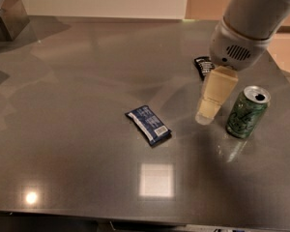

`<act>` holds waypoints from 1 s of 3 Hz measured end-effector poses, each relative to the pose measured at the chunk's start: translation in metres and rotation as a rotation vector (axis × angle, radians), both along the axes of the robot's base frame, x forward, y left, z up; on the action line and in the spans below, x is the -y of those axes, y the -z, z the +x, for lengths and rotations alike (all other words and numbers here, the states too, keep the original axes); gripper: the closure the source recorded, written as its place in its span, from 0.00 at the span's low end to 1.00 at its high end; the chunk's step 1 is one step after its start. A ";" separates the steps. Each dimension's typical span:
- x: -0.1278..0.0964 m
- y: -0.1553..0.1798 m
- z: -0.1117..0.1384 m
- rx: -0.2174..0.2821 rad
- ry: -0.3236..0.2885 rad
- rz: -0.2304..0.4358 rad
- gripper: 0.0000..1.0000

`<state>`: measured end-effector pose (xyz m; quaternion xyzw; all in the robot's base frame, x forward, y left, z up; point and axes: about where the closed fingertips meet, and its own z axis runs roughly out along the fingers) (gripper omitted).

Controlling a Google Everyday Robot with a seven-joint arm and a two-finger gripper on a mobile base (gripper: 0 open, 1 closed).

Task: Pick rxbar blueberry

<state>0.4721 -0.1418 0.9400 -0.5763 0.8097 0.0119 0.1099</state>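
Observation:
The rxbar blueberry (149, 125) is a flat dark-blue wrapper with pale text and a white barcode patch. It lies flat on the grey table (77, 81), near the middle. My gripper (209, 111) hangs from the white arm at the upper right, its cream fingers pointing down above the table. It is to the right of the bar, between the bar and a green can, and touches neither.
A green soda can (246, 112) stands upright just right of the gripper. A small black wrapper (203, 66) lies behind the gripper, partly hidden by the arm. A dark block (7, 19) sits at the far left corner.

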 end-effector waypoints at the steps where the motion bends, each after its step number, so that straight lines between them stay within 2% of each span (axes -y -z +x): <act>1: -0.034 0.020 0.001 -0.042 0.044 -0.023 0.00; 3: -0.079 0.069 -0.001 -0.107 0.100 -0.108 0.00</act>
